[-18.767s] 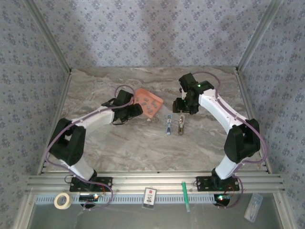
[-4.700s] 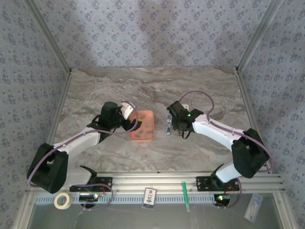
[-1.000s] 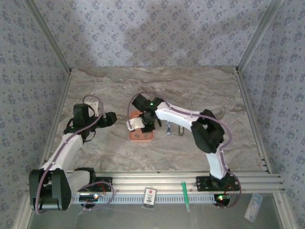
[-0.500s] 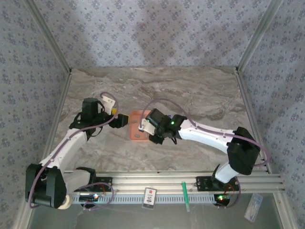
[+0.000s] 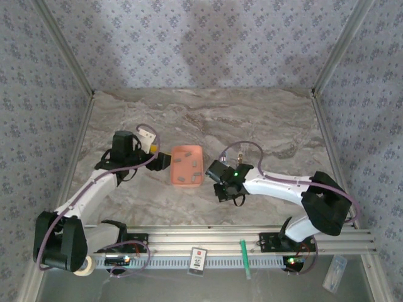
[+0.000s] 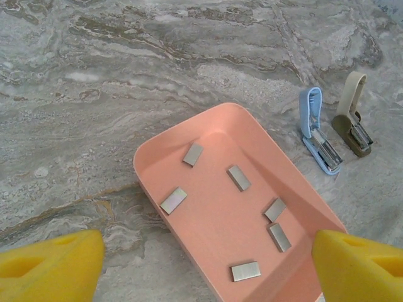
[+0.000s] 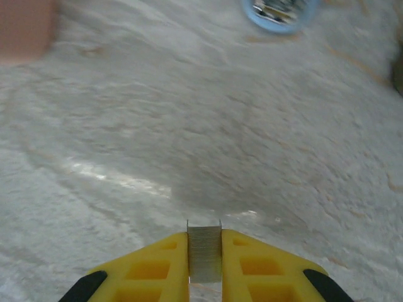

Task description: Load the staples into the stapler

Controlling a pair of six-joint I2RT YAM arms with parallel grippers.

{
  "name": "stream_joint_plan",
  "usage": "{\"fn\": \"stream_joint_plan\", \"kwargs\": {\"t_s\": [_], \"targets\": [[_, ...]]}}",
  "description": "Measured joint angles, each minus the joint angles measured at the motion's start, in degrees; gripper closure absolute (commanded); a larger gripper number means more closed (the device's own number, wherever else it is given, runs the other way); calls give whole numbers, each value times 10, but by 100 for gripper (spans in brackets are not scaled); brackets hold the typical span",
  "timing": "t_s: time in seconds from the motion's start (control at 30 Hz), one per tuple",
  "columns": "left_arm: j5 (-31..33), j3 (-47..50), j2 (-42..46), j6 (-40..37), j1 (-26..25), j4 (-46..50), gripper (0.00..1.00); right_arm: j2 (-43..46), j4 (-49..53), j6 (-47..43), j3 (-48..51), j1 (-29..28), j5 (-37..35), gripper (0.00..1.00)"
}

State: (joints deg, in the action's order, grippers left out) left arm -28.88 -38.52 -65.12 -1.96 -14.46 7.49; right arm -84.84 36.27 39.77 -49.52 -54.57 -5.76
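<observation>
The left gripper [image 5: 165, 160] is held wide open just beside the tray [image 6: 211, 214], where six staples [image 6: 238, 178] are seen lying loose. Past the tray, the stapler [image 6: 318, 133] is laid open, a beige stapler [image 6: 352, 119] just beside it. One strip [image 7: 204, 248] is pinched in the closed right gripper [image 7: 204, 277], the stapler ahead across bare table [image 7: 189, 126]; loading is judged not yet done.

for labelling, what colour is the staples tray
The tray is salmon orange, clearest in the left wrist view.
</observation>
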Motion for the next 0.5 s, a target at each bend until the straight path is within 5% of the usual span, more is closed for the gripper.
{"fn": "stream_joint_plan", "kwargs": {"t_s": [0.33,0.5], "targets": [[0,0,-7,0,-6,-3,14,0,22,78,36,54,11,82],[0,0,-7,0,-6,-4,15,0,31,85,37,68,19,73]]}}
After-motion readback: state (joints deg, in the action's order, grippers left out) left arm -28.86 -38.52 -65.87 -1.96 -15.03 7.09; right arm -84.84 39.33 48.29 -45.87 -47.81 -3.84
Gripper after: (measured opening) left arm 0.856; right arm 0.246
